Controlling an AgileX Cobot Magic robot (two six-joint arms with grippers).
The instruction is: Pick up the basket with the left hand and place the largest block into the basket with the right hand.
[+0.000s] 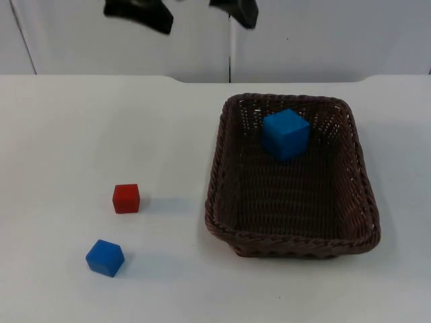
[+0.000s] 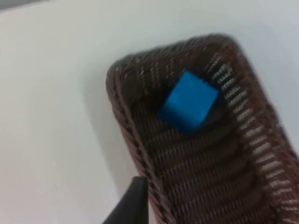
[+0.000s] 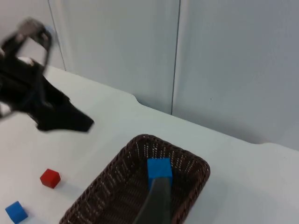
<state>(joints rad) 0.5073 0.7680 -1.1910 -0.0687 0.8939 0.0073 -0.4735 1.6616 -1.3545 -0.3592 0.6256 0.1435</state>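
Left gripper (image 1: 145, 15): raised above the far edge of the table, left of centre, holding nothing; whether its fingers are apart or together cannot be told. Right gripper (image 1: 237, 10): raised just to its right, likewise carrying nothing, finger state likewise not readable. Both hang well clear of the work, which suggests the arms have no contact left to make. Large blue block (image 1: 285, 134): the biggest of the three, lying tilted inside the basket at its far end, close to the far wall; this is the item the task calls for, and by position it looks delivered. Basket (image 1: 291, 243): brown woven, rectangular, resting flat on the table right of centre, not held by either arm; contents one block, nothing else. Red block (image 1: 126, 198): small, on the table left of the basket, well apart from it. Small blue block (image 1: 105, 258): nearer than the red one and slightly left, also on the bare table (image 1: 60, 134).
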